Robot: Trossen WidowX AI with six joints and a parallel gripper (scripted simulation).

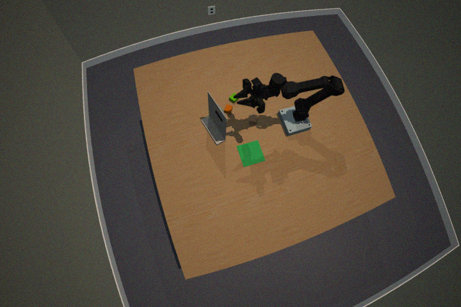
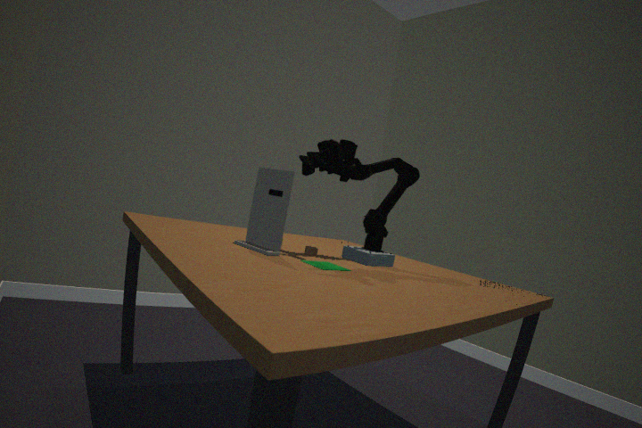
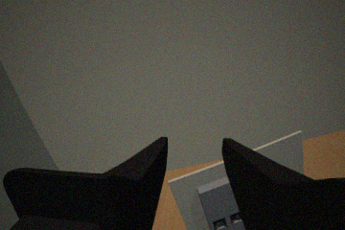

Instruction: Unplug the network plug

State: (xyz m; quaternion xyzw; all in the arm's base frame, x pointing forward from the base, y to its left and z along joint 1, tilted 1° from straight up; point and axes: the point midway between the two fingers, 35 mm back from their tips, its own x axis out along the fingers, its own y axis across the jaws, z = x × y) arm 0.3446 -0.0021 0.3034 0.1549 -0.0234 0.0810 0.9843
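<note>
- Rises as a black arm (image 1: 310,86) from a grey base plate (image 1: 283,112) on the wooden table (image 1: 238,217), climbs away from the upright panel (image 1: 215,116) to a raised elbow, then folds back and reaches level toward the panel.
- Carries the gripper (image 1: 238,99) high above the table, seen in the exterior view at about the height of the panel's top edge and just to the side of it, touching neither panel nor table.
- Points slightly downward at the panel's near face; in the wrist view shows the panel's upper edge and a grey socket plate (image 3: 214,196) low in the frame, partly hidden behind one finger.
- Stands partly open, fingers apart with only wall and panel showing through the gap, gripping nothing.
- Appears in the top view as a small bright green plug (image 1: 232,97) on the arm's side of the panel, right at the tip of one finger; cannot tell whether touching, nor whether seated in the socket.
- Lies outside the gap between the fingers, and well apart from the green marked square (image 1: 251,153), which lies flat on the table between panel and base plate.
- Sits just beside the plug: a small orange block (image 1: 228,107), close to the panel's face.
</note>
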